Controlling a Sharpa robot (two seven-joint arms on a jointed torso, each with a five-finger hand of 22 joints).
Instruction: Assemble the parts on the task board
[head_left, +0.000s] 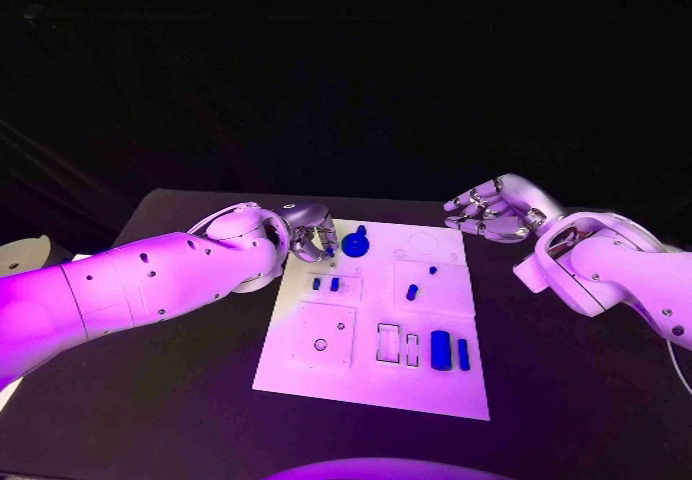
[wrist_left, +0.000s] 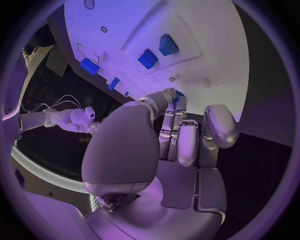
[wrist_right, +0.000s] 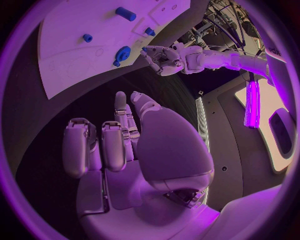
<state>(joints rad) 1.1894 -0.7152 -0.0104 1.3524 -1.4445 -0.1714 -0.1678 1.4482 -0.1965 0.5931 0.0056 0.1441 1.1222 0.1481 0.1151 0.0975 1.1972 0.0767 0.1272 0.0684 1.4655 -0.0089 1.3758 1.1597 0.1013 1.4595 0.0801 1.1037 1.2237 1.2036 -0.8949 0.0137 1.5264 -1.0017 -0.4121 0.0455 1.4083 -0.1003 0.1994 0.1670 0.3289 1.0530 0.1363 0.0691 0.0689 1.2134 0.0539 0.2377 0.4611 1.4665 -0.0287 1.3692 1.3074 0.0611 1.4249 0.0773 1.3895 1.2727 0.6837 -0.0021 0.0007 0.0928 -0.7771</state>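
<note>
Nearest us, two upright blue parts (head_left: 450, 351) stand on the white task board (head_left: 368, 385), no readable writing anywhere. Farther back, the left hand (head_left: 309, 240) hovers beside a round blue part (head_left: 355, 243), fingers curled, holding a small blue part; the right hand (head_left: 490, 212) hangs off-board, curled on nothing.

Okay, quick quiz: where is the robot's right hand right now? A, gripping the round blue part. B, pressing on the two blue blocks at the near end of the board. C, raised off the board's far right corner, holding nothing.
C: the right hand hangs beyond the task board's far right corner, fingers curled, nothing in it.
</note>
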